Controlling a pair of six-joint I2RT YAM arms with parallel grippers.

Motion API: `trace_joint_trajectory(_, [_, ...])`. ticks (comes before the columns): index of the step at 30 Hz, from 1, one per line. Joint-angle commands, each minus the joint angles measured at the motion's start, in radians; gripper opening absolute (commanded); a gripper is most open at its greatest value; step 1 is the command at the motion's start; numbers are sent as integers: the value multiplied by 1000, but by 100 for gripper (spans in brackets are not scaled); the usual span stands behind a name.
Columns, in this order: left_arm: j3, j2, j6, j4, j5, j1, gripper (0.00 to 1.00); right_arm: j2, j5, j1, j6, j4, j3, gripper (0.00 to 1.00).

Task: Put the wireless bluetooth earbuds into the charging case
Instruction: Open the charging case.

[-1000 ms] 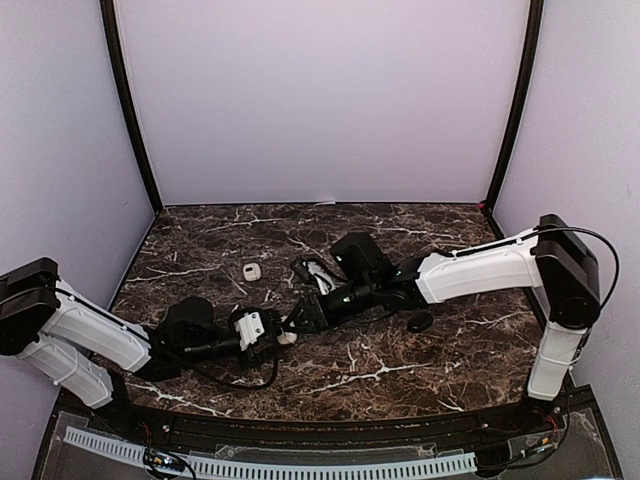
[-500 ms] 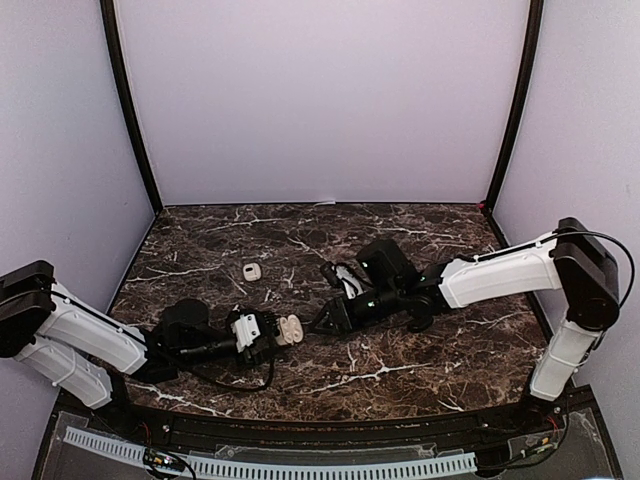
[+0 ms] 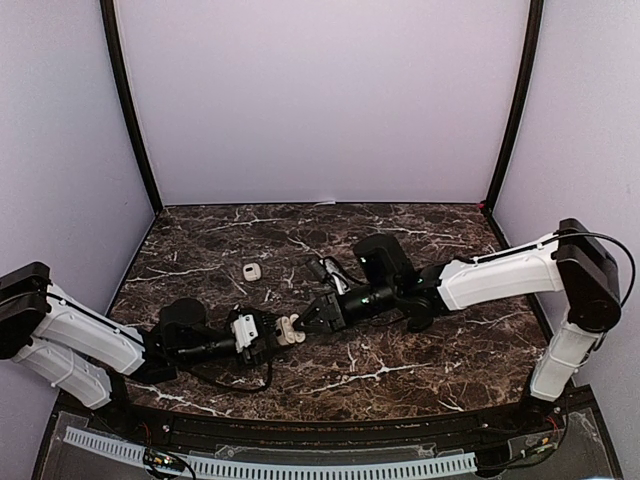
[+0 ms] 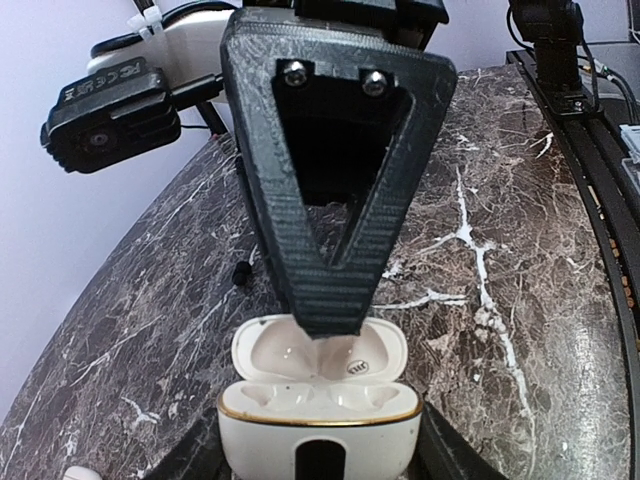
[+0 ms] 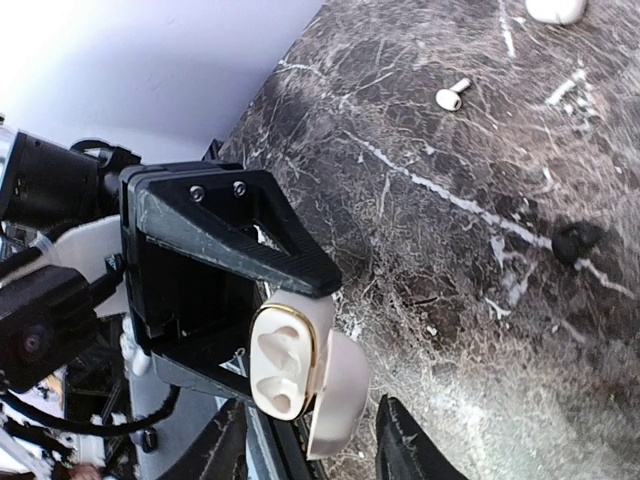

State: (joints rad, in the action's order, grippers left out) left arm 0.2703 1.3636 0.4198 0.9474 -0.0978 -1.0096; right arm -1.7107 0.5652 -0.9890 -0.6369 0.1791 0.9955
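Top view: L gripper (image 3: 266,334) clamped on open white charging case (image 3: 289,328). R gripper (image 3: 308,320) tip just beside case, opp. side from L. Second white case (image 3: 252,271) lies well beyond both tools.

L wrist: case sits betw. L fingers, lid raised. One R finger points down, tip at lid's inner face.

R wrist: R jaws apart, nothing seen gripped. Case sockets empty, just ahead of R fingers. White earbud (image 5: 452,97) and black earbud (image 5: 577,238) lie on marble table (image 5: 450,250), well ahead of R gripper, apart from each other.
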Motion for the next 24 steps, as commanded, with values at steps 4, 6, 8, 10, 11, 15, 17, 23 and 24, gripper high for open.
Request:
trace_joint_trajectory(4, [-3,-35,21,24,-20,-13,34,-31,34,-10,-26,42,28,27])
trace_joint_trajectory(6, [-5,-34,23,25,-19,-14,34,-36,35,-10,-26,32,33,23])
trace_joint_trajectory(8, [-3,-31,26,26,-17,-17,34,-41,38,-10,-25,29,38,18])
trace_joint_trajectory(10, [-2,-26,28,27,-15,-18,34,-41,41,-10,-27,28,39,14])
trace_joint_trajectory(11, [-1,-23,27,27,-13,-18,34,-41,40,-10,-27,28,38,12])
trace_joint_trajectory(15, [6,-2,5,24,-31,-18,53,-31,29,-9,-11,5,42,4])
trace_joint_trajectory(17, [15,8,-30,23,-54,-18,70,-22,18,-7,18,-33,56,3])
trace_joint_trajectory(23, [93,-2,-173,-137,-126,-10,82,14,-30,2,143,-179,86,0])
trace_joint_trajectory(24, [94,-7,-187,-148,-175,0,83,21,-38,2,167,-208,89,0])
